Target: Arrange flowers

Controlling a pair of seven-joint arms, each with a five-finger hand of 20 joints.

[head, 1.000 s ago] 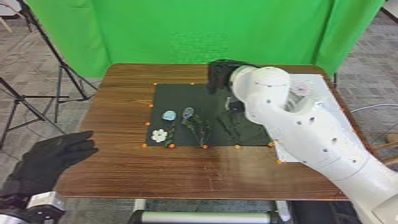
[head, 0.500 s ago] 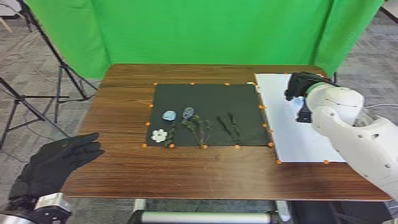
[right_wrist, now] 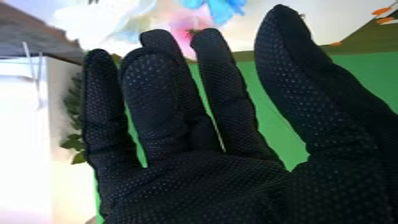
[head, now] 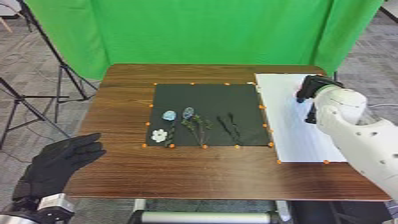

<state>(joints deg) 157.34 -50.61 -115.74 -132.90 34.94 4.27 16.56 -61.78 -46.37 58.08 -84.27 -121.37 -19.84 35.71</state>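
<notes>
Near the brown wooden bench's (head: 178, 172) far-right corner, my half-open black-gloved right hand (head: 310, 88), likely picking, next needed to pinch a pink flower (right_wrist: 189, 23).

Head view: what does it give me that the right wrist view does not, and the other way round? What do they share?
Head view: the left robot hand; the black mat with a pale blue flower and a white flower on it.
Right wrist view: a pink flower and a bright blue flower beyond the glove's fingertips, and green leaves.
Both: the right robot hand, the green backdrop and orange markers.
</notes>
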